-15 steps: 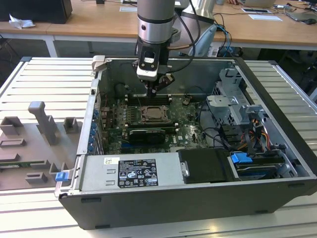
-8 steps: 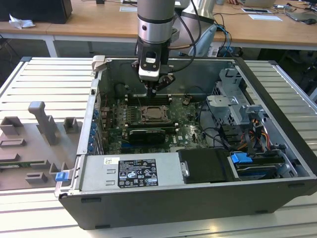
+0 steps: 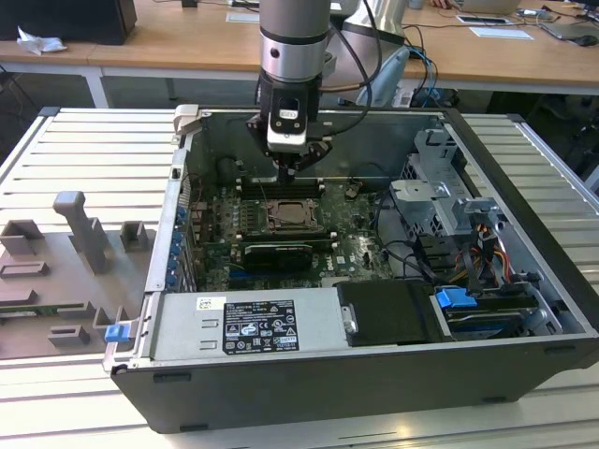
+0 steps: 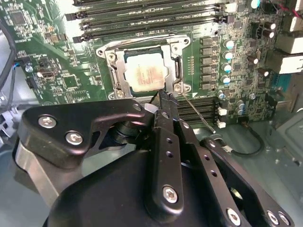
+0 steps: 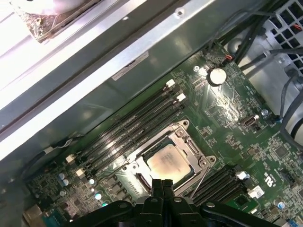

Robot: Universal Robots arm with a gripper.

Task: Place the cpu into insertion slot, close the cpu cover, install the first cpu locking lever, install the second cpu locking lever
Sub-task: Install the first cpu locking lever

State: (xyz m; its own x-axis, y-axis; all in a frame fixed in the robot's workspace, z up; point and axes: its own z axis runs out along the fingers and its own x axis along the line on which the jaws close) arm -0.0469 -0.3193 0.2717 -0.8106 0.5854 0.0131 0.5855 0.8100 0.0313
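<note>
My gripper (image 5: 163, 185), fingers together and empty, near the seated cpu (image 5: 168, 162); cpu cover (image 4: 120, 75) down, one locking lever (image 4: 199, 113) apparently unlatched.

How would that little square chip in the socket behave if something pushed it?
The cpu looks flat and rigid, so probably stiff and light. Its smooth metal top may be slippery. With the cpu cover framing it, a push likely wouldn't shift it.

One cpu (image 4: 146, 72), one insertion slot (image 4: 108, 52), one cpu cover (image 4: 120, 75) (silvery).
</note>
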